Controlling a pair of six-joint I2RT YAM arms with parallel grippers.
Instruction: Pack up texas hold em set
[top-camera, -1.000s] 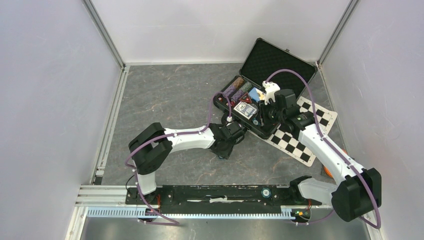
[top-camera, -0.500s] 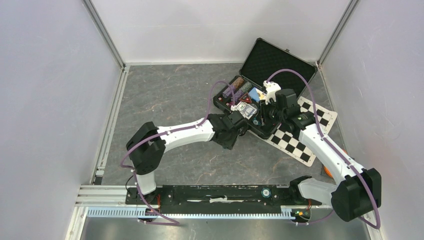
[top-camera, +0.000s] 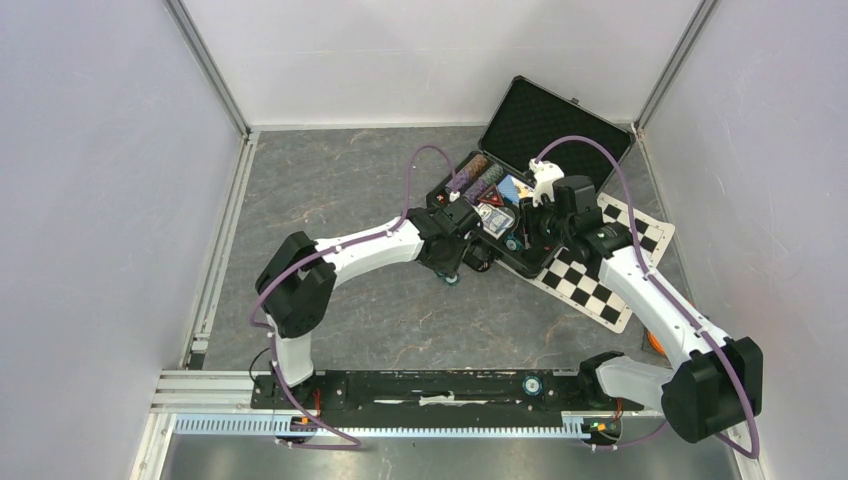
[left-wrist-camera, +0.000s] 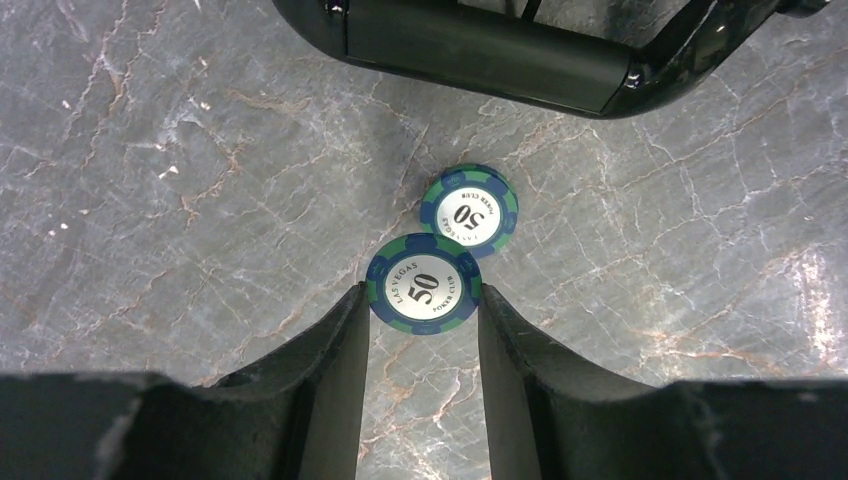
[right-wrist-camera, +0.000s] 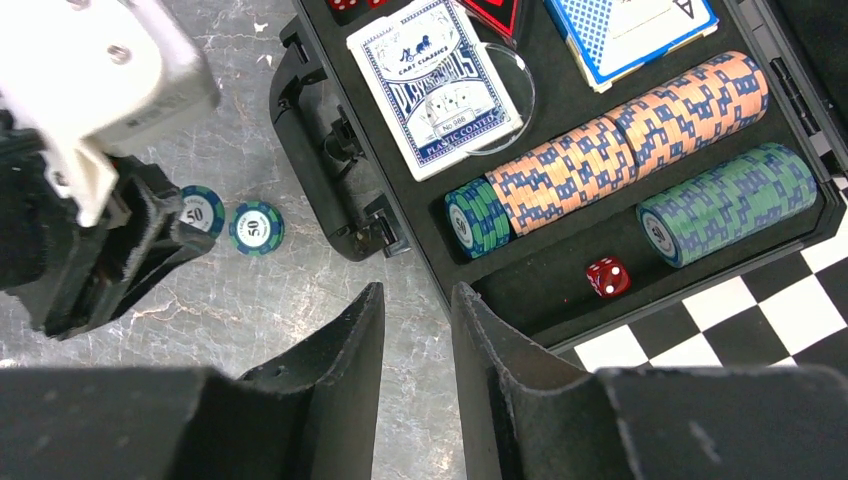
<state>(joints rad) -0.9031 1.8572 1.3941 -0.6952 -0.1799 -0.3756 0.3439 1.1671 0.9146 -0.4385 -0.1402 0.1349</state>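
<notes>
left end effector (left-wrist-camera: 421, 292) pinching teal chip (left-wrist-camera: 423, 281), second chip (left-wrist-camera: 469, 210) just beside, right end effector (right-wrist-camera: 418, 292) parted, empty, near black case (right-wrist-camera: 545, 288)

The left arm (top-camera: 370, 243) moves up and toward the far side. The left gripper (left-wrist-camera: 422, 290), pinching a teal chip (left-wrist-camera: 423, 285), now sits near the handle (left-wrist-camera: 480, 50) of the black case (top-camera: 555, 125).

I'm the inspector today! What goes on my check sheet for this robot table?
Surface: grey marbled table.
Job's things: black case open, holding chip rows, card decks, red die; held teal chip and loose teal chip outside, by its handle.
Clutter: checkered mat under the case; orange thing at right, mostly hidden.
Grippers: left gripper shut on held teal chip; right gripper open, nothing between.
Cables: purple cables arch up near the case.
Surroundings: white walls, metal rail in front.
</notes>
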